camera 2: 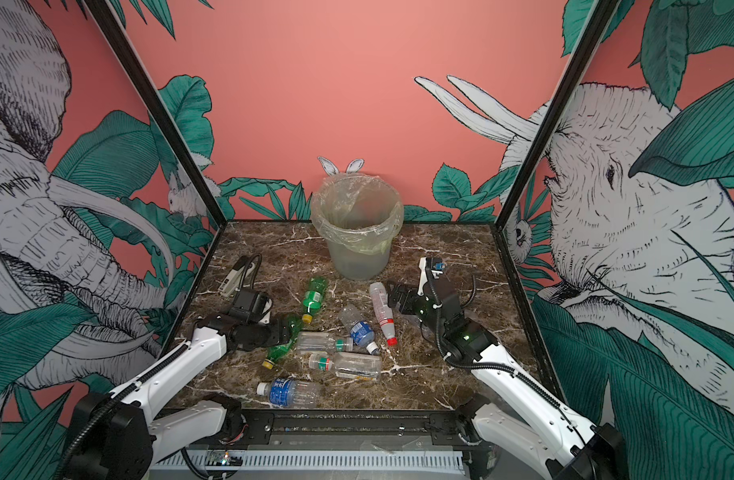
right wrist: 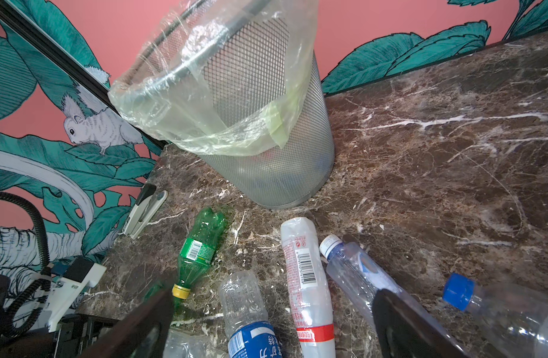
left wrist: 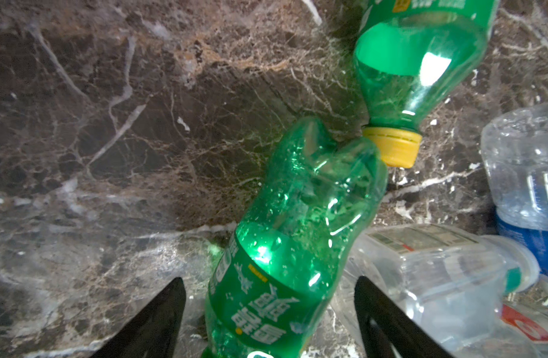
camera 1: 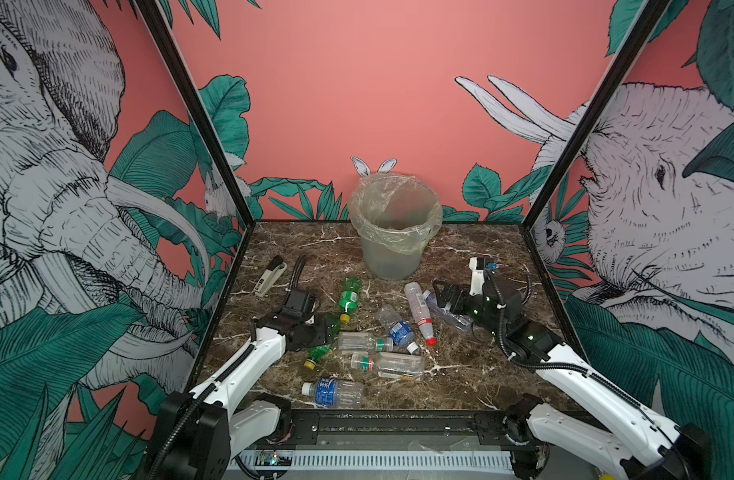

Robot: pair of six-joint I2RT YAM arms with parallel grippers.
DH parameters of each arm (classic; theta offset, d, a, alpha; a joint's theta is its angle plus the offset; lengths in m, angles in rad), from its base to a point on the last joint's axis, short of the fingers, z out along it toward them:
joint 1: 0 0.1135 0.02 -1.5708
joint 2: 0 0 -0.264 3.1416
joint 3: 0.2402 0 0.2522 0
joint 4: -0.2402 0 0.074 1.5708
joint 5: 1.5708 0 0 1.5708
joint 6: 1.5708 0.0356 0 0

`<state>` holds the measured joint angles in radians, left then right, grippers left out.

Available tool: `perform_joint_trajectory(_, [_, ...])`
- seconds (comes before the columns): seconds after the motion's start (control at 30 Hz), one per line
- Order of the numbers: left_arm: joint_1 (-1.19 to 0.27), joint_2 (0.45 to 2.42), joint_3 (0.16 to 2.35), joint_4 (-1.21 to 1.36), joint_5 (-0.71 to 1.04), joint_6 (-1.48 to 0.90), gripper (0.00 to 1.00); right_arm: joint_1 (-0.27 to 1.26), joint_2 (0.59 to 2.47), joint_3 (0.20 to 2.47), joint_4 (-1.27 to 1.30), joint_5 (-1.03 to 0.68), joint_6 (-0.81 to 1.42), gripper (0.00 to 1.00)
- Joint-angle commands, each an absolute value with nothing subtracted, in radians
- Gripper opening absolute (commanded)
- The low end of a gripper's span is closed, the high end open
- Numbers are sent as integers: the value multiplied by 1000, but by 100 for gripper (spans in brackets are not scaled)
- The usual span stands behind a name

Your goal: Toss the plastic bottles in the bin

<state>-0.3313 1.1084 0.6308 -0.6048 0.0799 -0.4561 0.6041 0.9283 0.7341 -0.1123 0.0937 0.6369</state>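
Observation:
A green bottle with a yellow cap (left wrist: 297, 217) lies on the marble table (camera 1: 473, 374). My left gripper (left wrist: 269, 279) straddles its labelled body, open, with a gap on each side; in both top views that gripper (camera 1: 330, 330) (camera 2: 288, 332) is low at left centre. A second green bottle (camera 1: 349, 297) lies just beyond, its cap touching the first bottle's base. Several clear bottles (camera 1: 419, 311) lie in the middle. My right gripper (camera 1: 438, 291) (right wrist: 276, 293) hangs open above a red-capped bottle (right wrist: 307, 279) and a blue-labelled one (right wrist: 251, 325). The bin (camera 1: 388, 257) stands at the back centre.
A white-and-black stapler (camera 1: 270, 274) lies at the back left. More clear bottles lie under the right arm (camera 1: 446, 313) and near the front edge (camera 1: 334, 391). Patterned walls close off both sides and the back.

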Motion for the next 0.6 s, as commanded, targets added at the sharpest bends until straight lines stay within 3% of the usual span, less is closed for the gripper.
perform_joint_trajectory(0.0, [-336,1115,620,-583,60,-440,86,607,931,765,-69,82,644,99])
perform_joint_trajectory(0.4, [-354,1160,586,-507,72,-465,83,607,984,775,-38,54,651,99])
perform_joint_trajectory(0.57, [-368,1192,604,-520,1,-440,80,608,998,783,-30,36,658,99])
